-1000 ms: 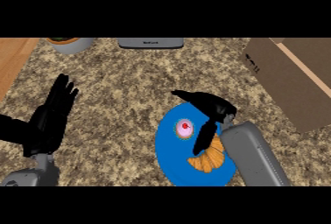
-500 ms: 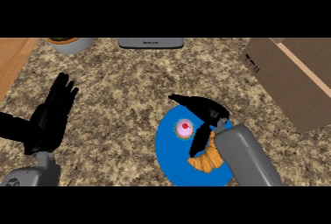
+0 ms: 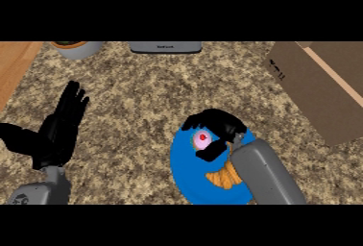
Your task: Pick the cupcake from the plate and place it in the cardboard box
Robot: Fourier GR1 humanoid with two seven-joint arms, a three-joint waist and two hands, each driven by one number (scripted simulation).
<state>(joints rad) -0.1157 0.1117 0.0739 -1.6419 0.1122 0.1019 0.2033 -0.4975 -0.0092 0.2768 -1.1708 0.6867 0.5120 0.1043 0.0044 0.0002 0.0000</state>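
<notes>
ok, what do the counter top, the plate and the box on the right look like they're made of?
Counter top: speckled tan and brown all over, looks like polished granite or a stone laminate; can't tell which.
Plate: uniform bright blue, smooth, no pattern; likely glazed ceramic or plastic.
Cardboard box: flat matte brown with a paler strip along the top, like tape; reads as cardboard.

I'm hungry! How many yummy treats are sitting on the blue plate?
2. A pink-frosted cupcake sits near the top of the blue plate, with the right robot hand curled around it. A croissant lies below it, partly hidden by the forearm, which could hide more.
</notes>
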